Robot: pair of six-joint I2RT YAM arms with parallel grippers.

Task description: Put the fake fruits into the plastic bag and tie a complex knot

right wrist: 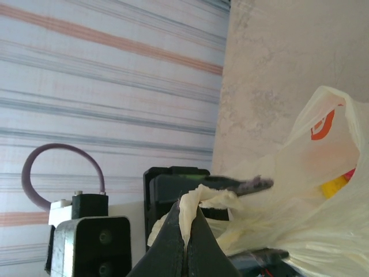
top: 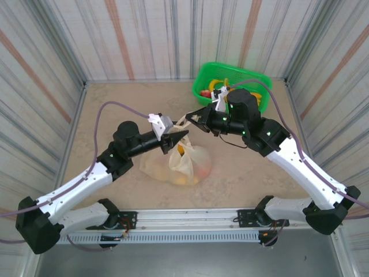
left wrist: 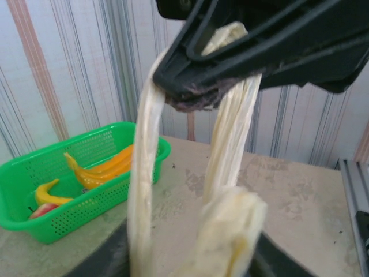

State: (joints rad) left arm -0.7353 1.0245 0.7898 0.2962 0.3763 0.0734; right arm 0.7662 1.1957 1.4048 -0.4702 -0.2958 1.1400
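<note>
The plastic bag sits on the table between the arms, with fake fruits showing through it; one yellow fruit shows inside in the right wrist view. My right gripper is shut on a cream handle strip and holds it up above the bag. Two pale handle strips hang from its jaws down between the fingers of my left gripper. Those fingers stand on either side of the bunched handles; whether they pinch them I cannot tell. No finished knot can be made out.
A green basket stands at the back right with yellow bananas and a red fruit in it. Striped walls close in the table on three sides. The right arm's elbow reaches over the table's right half.
</note>
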